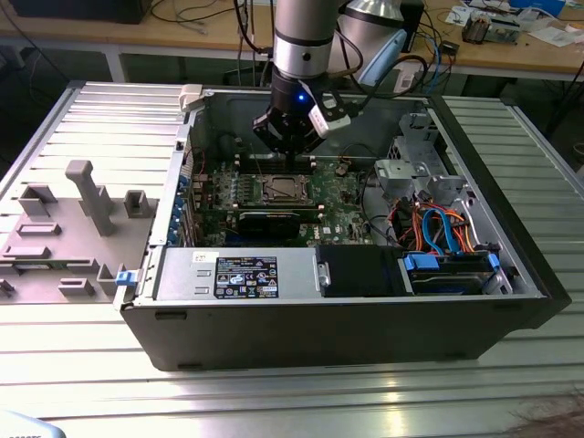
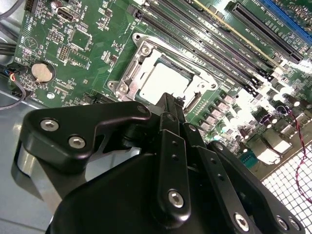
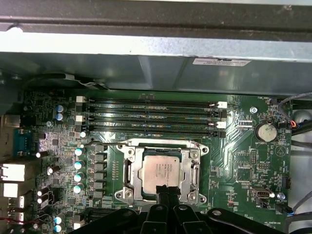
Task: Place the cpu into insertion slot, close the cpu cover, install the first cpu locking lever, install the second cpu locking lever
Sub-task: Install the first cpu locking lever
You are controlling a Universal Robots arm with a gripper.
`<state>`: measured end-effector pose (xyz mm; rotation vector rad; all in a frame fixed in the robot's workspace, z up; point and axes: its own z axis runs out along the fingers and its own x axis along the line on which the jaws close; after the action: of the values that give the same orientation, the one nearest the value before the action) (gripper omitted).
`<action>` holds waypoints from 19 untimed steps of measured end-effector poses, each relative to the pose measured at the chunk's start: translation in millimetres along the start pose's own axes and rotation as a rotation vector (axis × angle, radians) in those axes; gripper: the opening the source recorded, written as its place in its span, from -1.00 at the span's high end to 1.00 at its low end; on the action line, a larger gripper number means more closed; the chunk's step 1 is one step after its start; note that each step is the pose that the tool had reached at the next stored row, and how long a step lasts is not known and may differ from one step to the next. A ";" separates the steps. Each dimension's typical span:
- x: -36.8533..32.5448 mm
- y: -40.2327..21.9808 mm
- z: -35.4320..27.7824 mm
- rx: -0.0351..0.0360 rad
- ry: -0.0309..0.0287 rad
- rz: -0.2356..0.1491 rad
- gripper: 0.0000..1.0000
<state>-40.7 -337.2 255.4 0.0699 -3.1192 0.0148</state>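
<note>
1. One arm (image 1: 301, 46) reaches down into an open case (image 1: 365, 328) that lies on a ribbed metal table (image 1: 274, 401).
2. Its gripper (image 1: 290, 157) hangs over the green board (image 1: 342, 214), directly above the slot (image 3: 122, 194).
3. In both wrist views the gripper (image 3: 167, 189) (image 2: 171, 103) has its black fingertips (image 3: 163, 191) brought together, with nothing seen between them.
4. The cpu (image 3: 161, 168) (image 2: 163, 80) lies flat in the slot, silvery top up.
5. The cover (image 3: 191, 155) lies down over the cpu, whose top shows through the square cut-out.
6. The fingertips hang in the air above the middle of the cover and cpu.
7. A coin cell (image 3: 266, 130) (image 2: 41, 72) sits on the board, well apart from the slot.
8. A grey fixture (image 1: 82, 210) rests on the table at the exterior view's left of the case.
</note>
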 end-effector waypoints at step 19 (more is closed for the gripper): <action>1.0 0.0 -2.7 0.0002 0.0001 0.000 0.79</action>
<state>-41.7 -337.2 258.0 0.0699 -3.1192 0.0150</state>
